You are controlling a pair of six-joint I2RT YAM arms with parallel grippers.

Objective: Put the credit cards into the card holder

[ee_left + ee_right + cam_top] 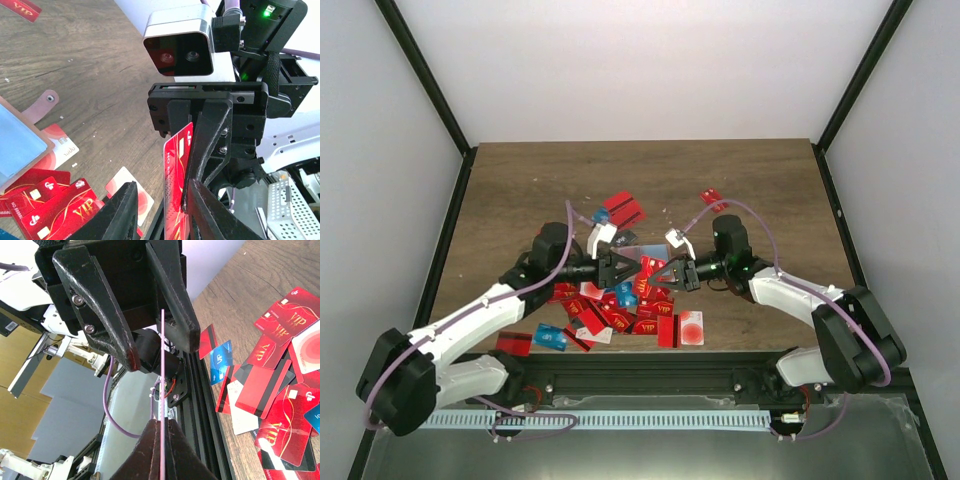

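Note:
My two grippers meet above the pile of credit cards (pixel 620 310). The right gripper (pixel 161 422) is shut on a red credit card (pixel 177 165), held upright and seen edge-on in the right wrist view. That card stands between the fingers of my left gripper (pixel 160 190), which is open. It lies against one left finger (pixel 210 210), with a clear gap to the other. In the top view the left gripper (pixel 623 268) and right gripper (pixel 672 272) face each other. The tan card holder (pixel 44 101) lies flat on the table, its snap strap showing.
Loose red, blue and white cards (pixel 280 370) litter the wood near the front rail (pixel 650 365). More red cards (pixel 623 210) lie further back, one alone (pixel 712 197). A white card with a red dot (pixel 690 327) sits at the pile's right.

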